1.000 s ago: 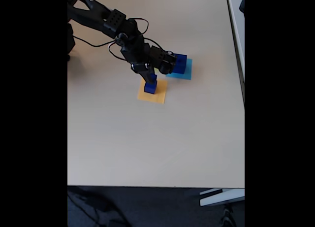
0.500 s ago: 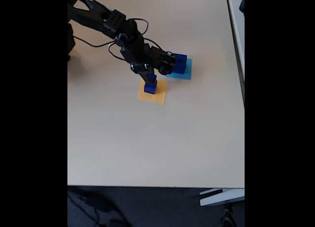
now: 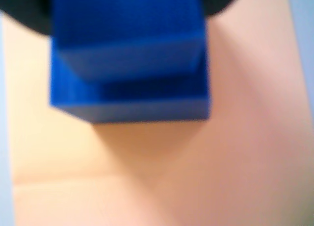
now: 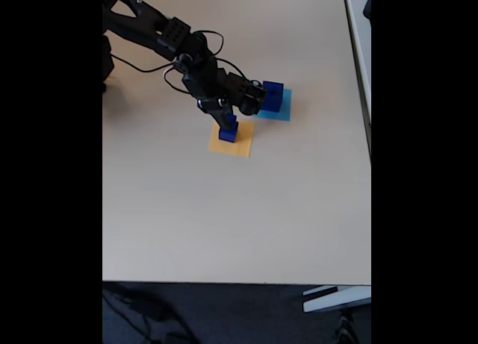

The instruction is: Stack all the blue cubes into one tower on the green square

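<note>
Hand [image 4: 228,120] looks clamped on small blue cube [image 4: 231,122], atop a bigger one [image 4: 228,134] on orange square [image 4: 237,145], desk centre. Prob light, rigid, slick; grip flat sides. Largest cube [image 4: 273,95] far right on cyan sheet [image 4: 281,110].

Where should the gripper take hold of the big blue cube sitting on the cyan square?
Probably from above, closing on two opposite vertical side faces of the large blue cube. In the fixed view it sits flat on the cyan square, its top bare. The arm crowds its left side; the right side is free table. The gripper is busy at the small blue cubes on the orange square.
</note>
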